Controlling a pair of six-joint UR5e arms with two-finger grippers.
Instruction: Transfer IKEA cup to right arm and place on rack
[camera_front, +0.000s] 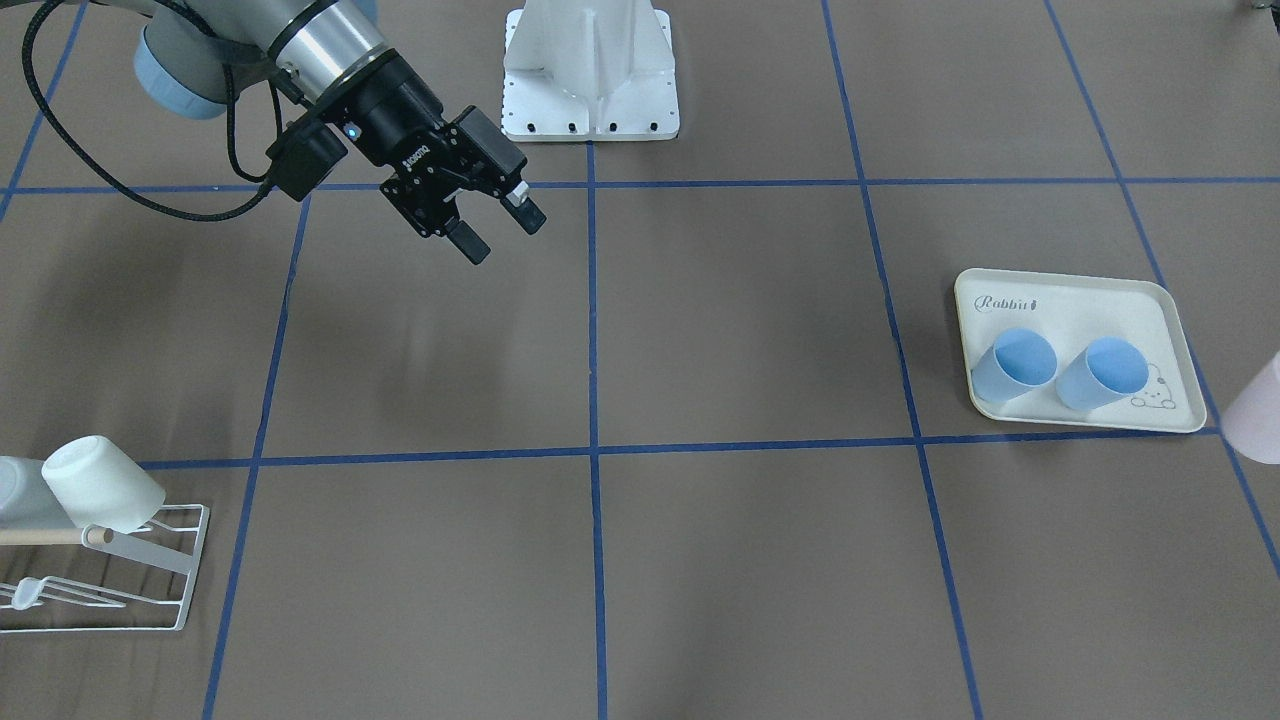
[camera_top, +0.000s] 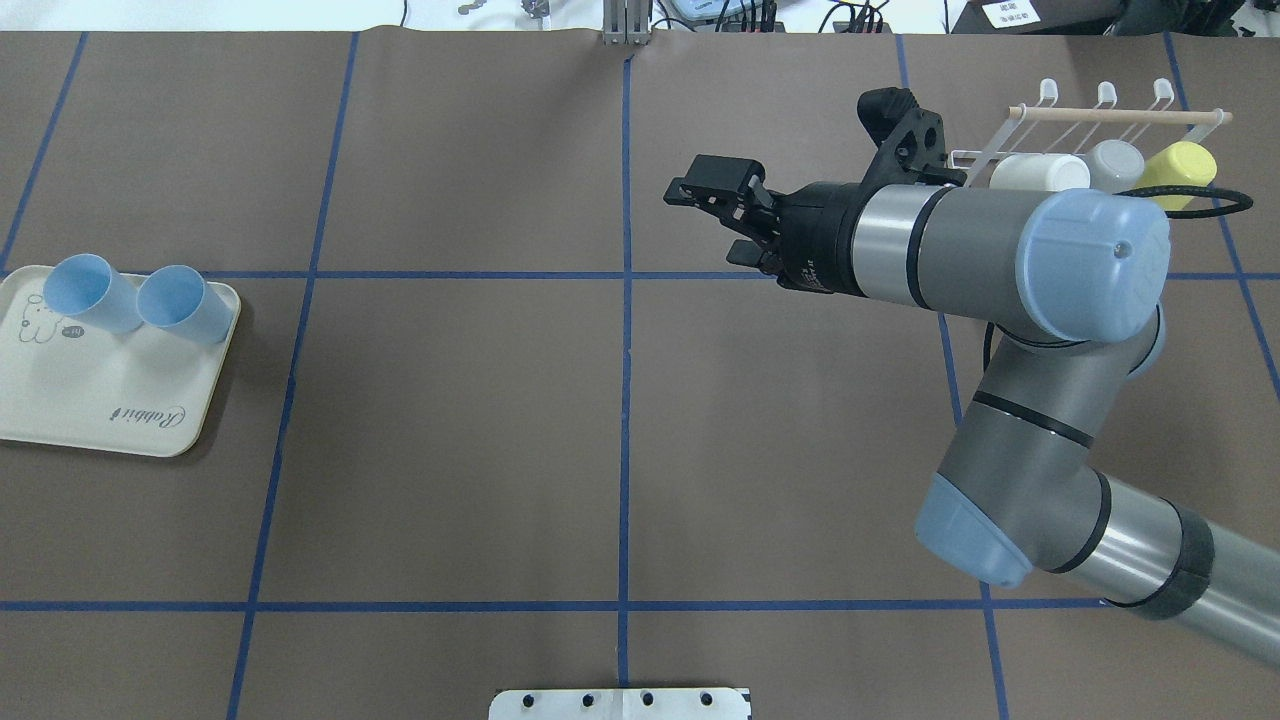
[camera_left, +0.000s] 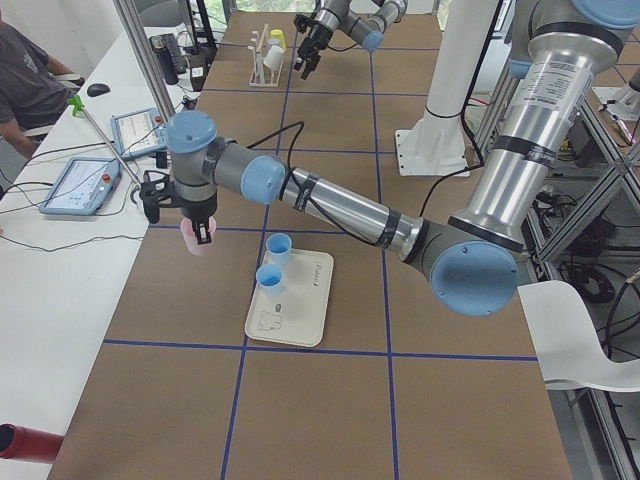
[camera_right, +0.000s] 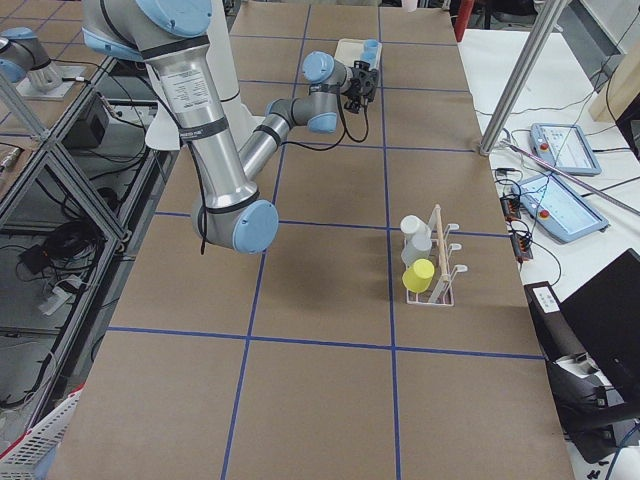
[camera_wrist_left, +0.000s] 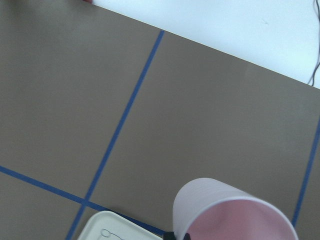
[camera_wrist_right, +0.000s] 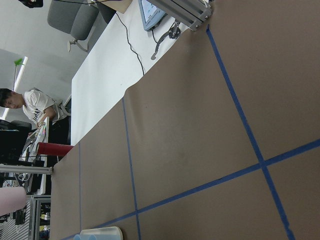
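The pink cup (camera_wrist_left: 235, 212) is in my left gripper (camera_left: 204, 234), held above the table beyond the cream tray, towards the operators' side. It also shows at the right edge of the front view (camera_front: 1256, 420). Only a dark finger tip shows beside the cup in the left wrist view. My right gripper (camera_front: 505, 234) is open and empty, hovering over the table's middle, pointing towards the left side (camera_top: 703, 222). The white wire rack (camera_top: 1100, 118) with a wooden dowel stands at the far right and holds a white cup (camera_top: 1040, 172), a grey cup (camera_top: 1115, 163) and a yellow cup (camera_top: 1182, 168).
A cream tray with a rabbit print (camera_front: 1085, 295) lies on the left side with two blue cups (camera_front: 1015, 365) (camera_front: 1102, 372) standing on it. The white robot base (camera_front: 590, 70) stands at the table's near edge. An operator (camera_left: 25, 90) sits at a side desk.
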